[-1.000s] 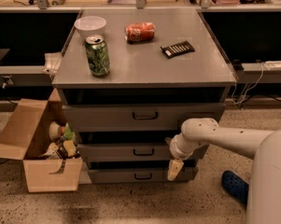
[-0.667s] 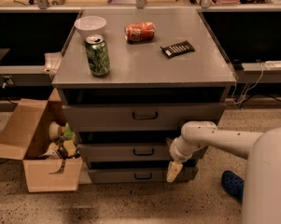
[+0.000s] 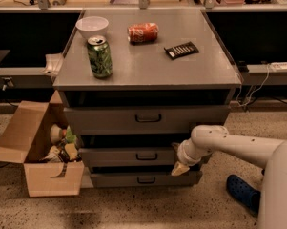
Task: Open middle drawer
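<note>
1. Speckled floor is showing under the cabinet, where my claw (image 3: 179,168) is hanging at the right end of the middle drawer (image 3: 114,157).
2. Since a second ago hardly anything is changing: the drawer is not sliding, and the handle (image 3: 147,156) is sitting untouched.
3. The claw is apart.

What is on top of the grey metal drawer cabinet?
A white bowl, an upright green can, a red can lying on its side and a dark flat calculator. What each covers cannot be seen. The gripper hangs low by the grey middle drawer's right end.

Green can (image 3: 99,56) stands upright near white bowl (image 3: 92,26)
</note>
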Controlling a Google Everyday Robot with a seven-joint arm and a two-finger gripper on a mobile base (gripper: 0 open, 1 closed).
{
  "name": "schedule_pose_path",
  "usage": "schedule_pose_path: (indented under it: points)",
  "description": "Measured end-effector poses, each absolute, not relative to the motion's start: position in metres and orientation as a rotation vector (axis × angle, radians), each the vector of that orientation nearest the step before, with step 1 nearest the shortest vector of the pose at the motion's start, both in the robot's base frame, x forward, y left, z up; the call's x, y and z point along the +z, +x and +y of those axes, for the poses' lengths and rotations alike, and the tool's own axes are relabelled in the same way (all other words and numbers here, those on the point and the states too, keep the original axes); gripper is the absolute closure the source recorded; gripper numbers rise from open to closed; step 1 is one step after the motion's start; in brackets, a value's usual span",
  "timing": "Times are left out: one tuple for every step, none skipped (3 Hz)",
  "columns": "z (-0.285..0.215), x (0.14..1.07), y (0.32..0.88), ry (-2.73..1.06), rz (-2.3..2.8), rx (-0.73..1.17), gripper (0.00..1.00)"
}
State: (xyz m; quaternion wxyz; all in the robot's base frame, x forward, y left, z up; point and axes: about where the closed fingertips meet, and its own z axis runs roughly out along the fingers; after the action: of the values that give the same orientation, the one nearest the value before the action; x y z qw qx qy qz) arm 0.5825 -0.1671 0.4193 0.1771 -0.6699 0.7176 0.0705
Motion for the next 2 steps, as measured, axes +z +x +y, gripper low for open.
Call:
schedule_pose_path:
  points:
    - [-0.1691, 0.4300, 0.5819, -1.886, 2.016, 0.184, 0.61]
    - [-0.1691, 0.4320, 0.5829, -1.886, 2.016, 0.184, 0.83]
